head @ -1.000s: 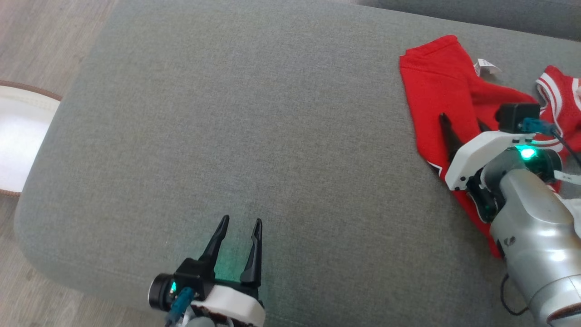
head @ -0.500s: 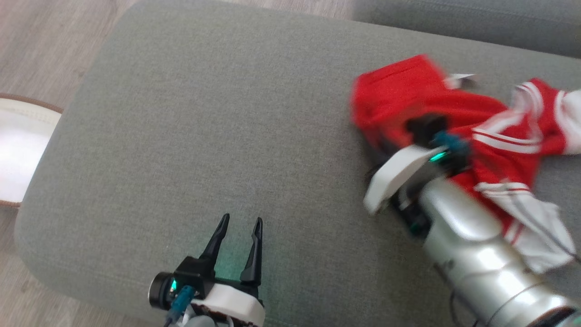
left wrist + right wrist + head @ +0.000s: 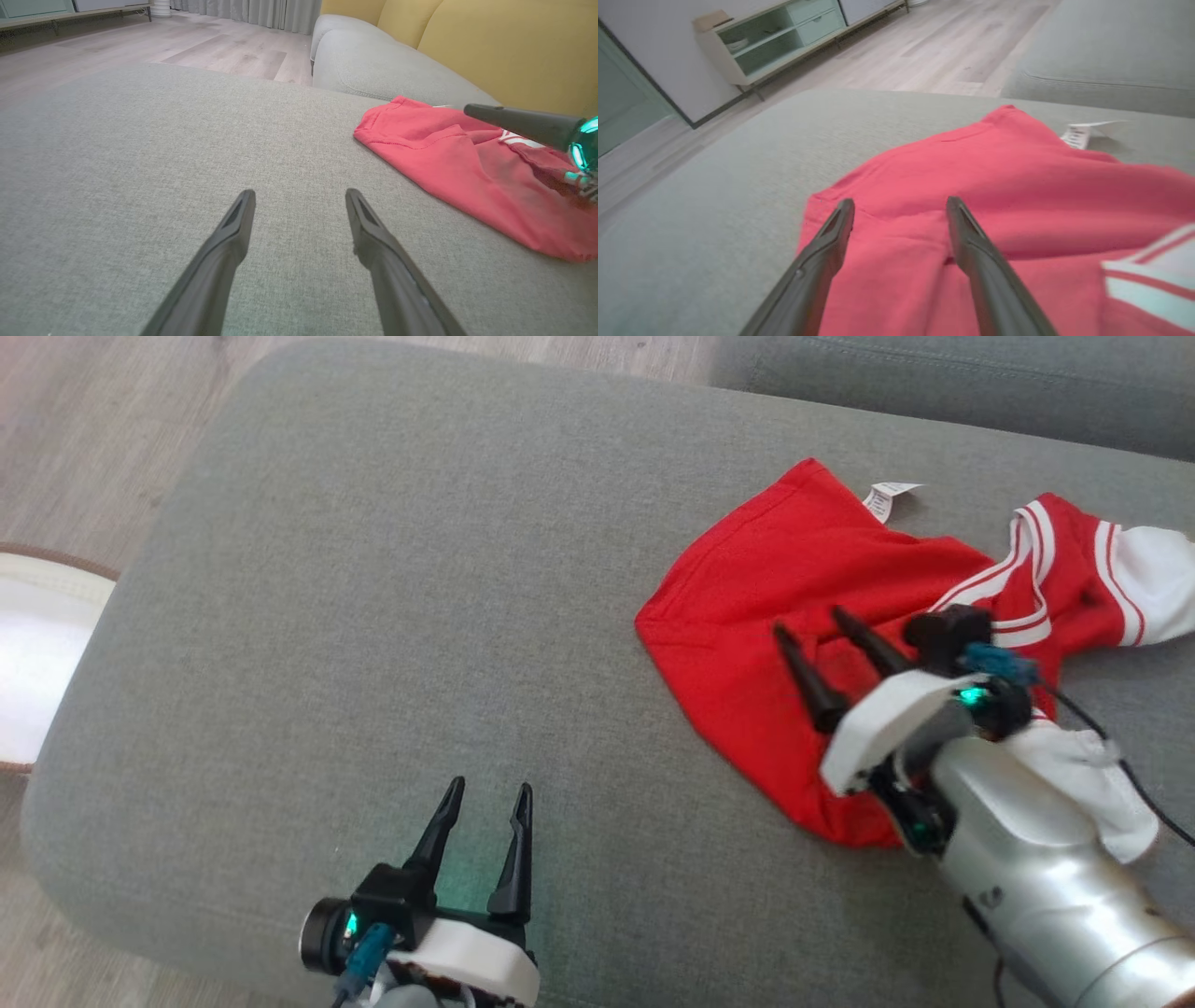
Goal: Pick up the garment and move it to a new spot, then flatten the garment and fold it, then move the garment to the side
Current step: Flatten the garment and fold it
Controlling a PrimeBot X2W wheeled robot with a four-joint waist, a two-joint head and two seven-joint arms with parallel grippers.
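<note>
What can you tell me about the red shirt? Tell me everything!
The red shirt looks like soft knit cloth, with white sleeves, white stripes and a small white label. It lies rumpled, partly folded over itself, on the right of the grey cushion. The right gripper is over it, open, gripping nothing.

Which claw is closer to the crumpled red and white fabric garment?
Right. The right claw is open directly over the crumpled red and white fabric garment; the left claw is open above bare grey fabric cushion, well clear of it.
</note>
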